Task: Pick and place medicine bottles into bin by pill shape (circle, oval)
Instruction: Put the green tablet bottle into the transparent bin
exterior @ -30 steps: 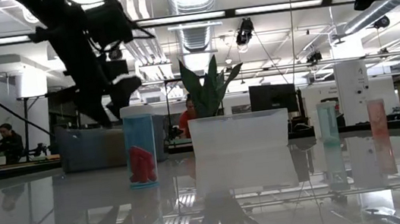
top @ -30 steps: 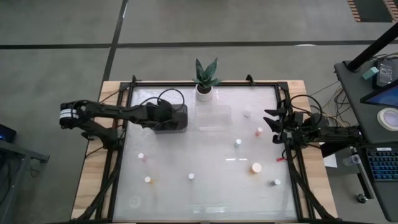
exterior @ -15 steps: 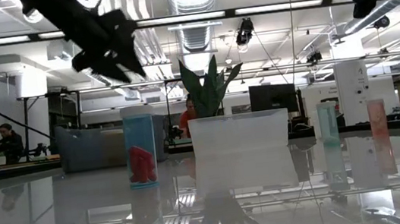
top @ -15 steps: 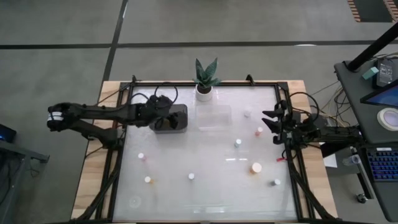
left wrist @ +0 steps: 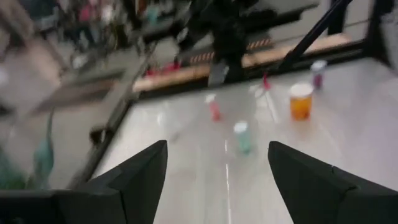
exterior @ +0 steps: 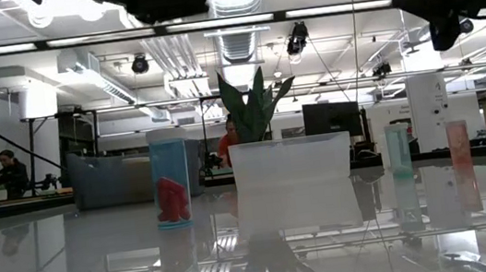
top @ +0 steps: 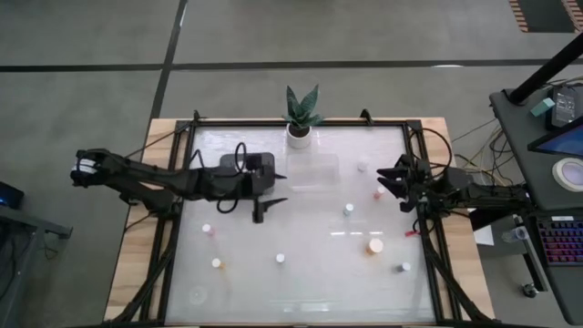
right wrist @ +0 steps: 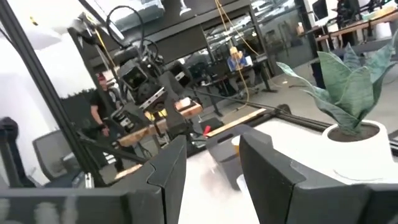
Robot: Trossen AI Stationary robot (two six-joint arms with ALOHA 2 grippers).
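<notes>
Nearest, along the front of the table (top: 301, 305): three tiny medicine bottles (top: 281, 258) with white caps, standing well apart, at left, middle and right. Just behind the right-hand one, a wider orange bottle (top: 375, 245), upright, touching nothing. Toward the left side, a pink bottle (top: 207, 229), alone.

Farther in, around the middle of the table: the left gripper (top: 269, 208), hanging above the bare surface just in front of the black bin (top: 261, 170), jaws spread wide and holding nothing. Faces across the table in the left wrist view, between its two dark fingers (left wrist: 134, 177), toward a teal bottle (left wrist: 241, 135), with the orange one beyond.

Right of that, in the high view, the teal bottle, then a second pink bottle (top: 379, 192) close to the right gripper (top: 390, 178). Hovers at the right edge of the table, jaws parted with a narrow gap and empty.

Farther still: a clear bin (top: 314, 170) beside the black one, an orange bottle visible inside the black bin and nothing in the clear one, and a white bottle (top: 363, 167) to its right.

Farthest, at the back edge: a potted plant (top: 301, 114) in a white pot.
</notes>
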